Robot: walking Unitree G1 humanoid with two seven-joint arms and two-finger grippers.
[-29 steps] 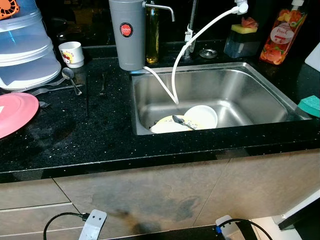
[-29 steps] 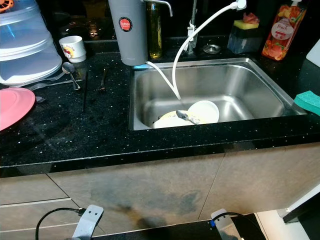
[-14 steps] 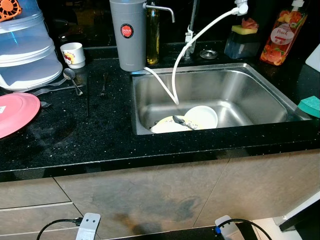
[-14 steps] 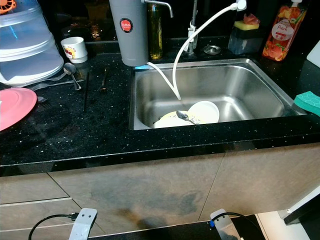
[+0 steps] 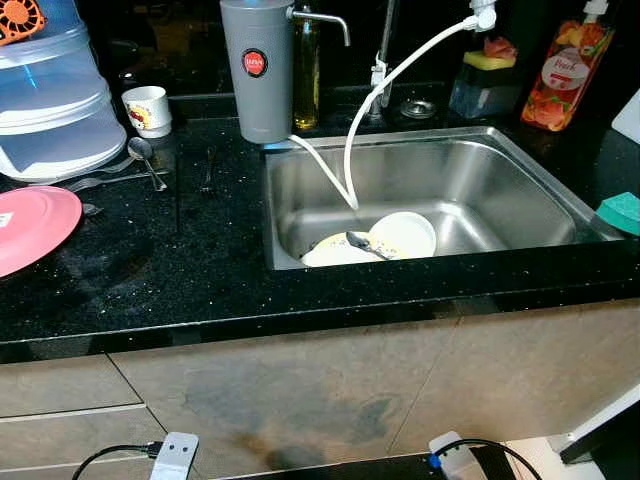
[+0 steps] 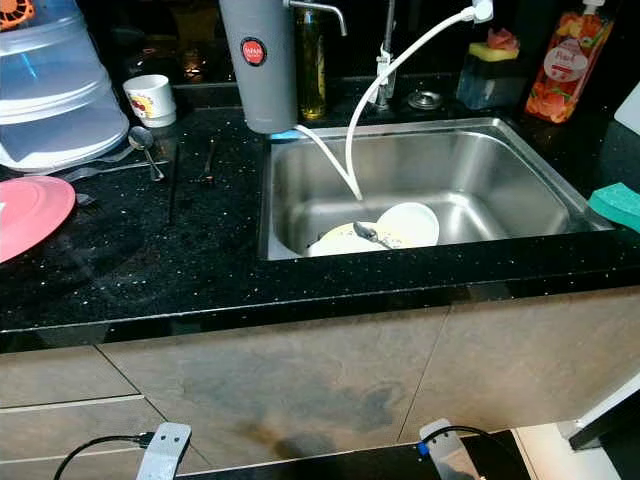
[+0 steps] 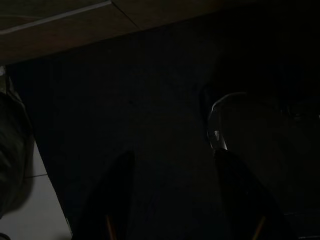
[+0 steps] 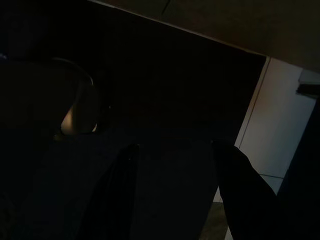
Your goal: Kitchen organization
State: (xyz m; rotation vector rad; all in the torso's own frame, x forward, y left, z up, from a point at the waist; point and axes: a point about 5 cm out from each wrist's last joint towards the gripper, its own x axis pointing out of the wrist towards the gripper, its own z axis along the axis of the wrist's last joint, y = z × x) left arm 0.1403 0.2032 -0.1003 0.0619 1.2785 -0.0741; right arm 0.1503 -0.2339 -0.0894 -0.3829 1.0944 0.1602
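Note:
A steel sink (image 5: 500,143) is set in the black counter (image 5: 180,270). In its basin lie a white bowl (image 5: 405,232) and a yellowish plate (image 5: 328,251) with a spoon (image 5: 362,243) across them. On the counter to the left sit a pink plate (image 5: 30,228), a white cup (image 5: 147,108), a spoon (image 5: 143,158) and a fork (image 5: 206,170). Both arms hang low in front of the cabinet, well below the counter. My left gripper (image 7: 175,154) and right gripper (image 8: 175,146) are open over dark floor, with nothing between their fingers.
A grey water filter (image 5: 257,70), an oil bottle (image 5: 306,68) and a white hose (image 5: 400,70) stand behind the sink. A soap pouch (image 5: 560,75), a sponge holder (image 5: 482,85) and a green sponge (image 5: 622,212) are at right. Stacked plastic containers (image 5: 55,100) fill the far left.
The view has shifted slightly. My left arm's silver end at the bottom edge has moved a little. Nothing on the counter or in the sink has moved.

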